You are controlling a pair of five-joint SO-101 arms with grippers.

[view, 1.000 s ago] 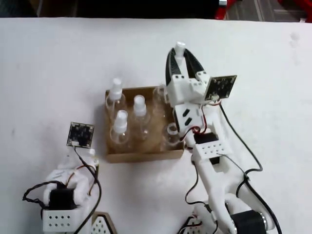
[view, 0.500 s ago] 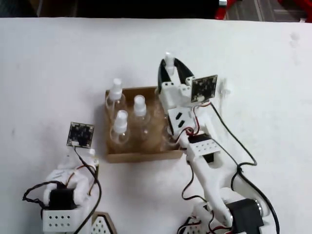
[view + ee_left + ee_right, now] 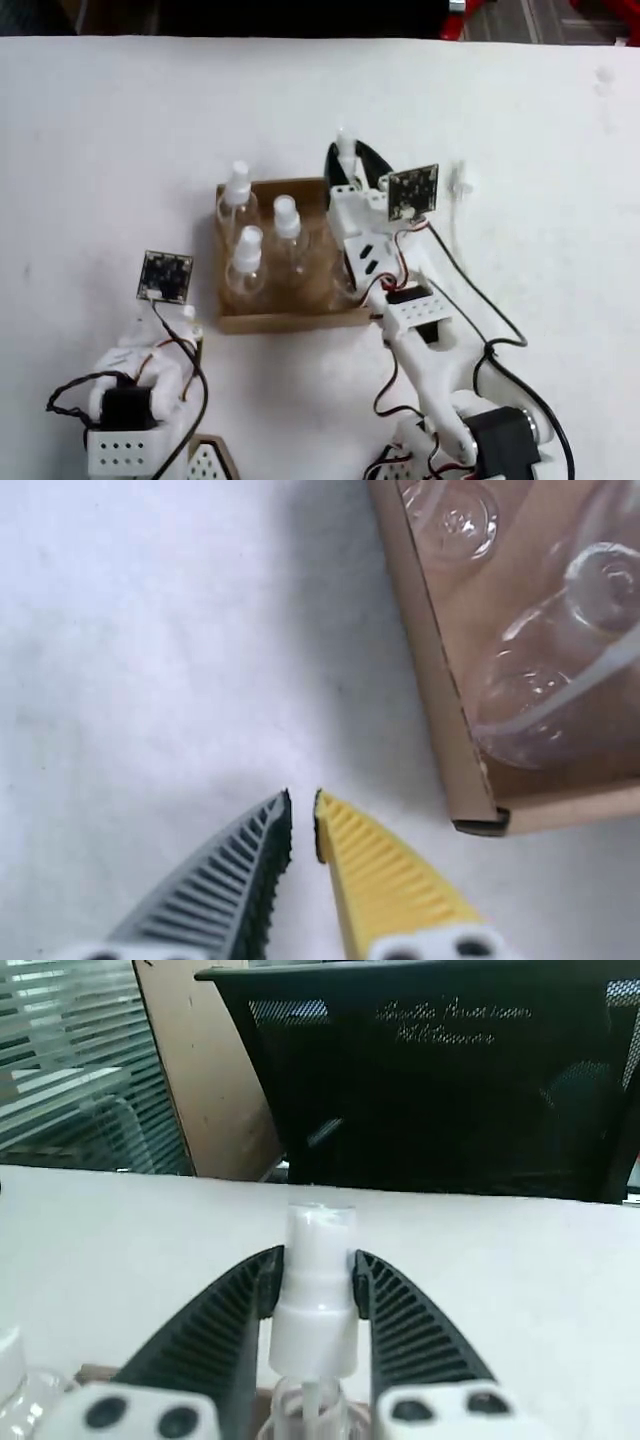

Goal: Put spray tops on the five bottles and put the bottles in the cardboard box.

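Spray top (image 3: pixel 318 1305) pinched at the collar in the right tool (image 3: pixel 318 1257), jaws closed just to its width. Brought in over the last second from out beyond the far right corner of the cardboard box (image 3: pixel 270 322) to directly above that corner. Now over the clear bottle (image 3: pixel 300 1405) standing in that corner of the box, dip tube apparently already down the neck. Cannot tell whether fully seated or only resting on the mouth. Probably next: press down or twist home, then let go.

Three capped bottles (image 3: pixel 247 262) unmoved in the left half of the box. Makes this the fourth top, by the look of it, with one more to fit afterwards.

Small white piece (image 3: pixel 461 186) lying on the counter (image 3: pixel 120 120) to the right of the box, uncovered by the arm's swing inward. Possibly the fifth top, though too small to be sure.

Left tool (image 3: pixel 303 815) parked just off the box's near left corner, low over the counter, jaws drawn almost together, gripping nothing. No change there over the last second.
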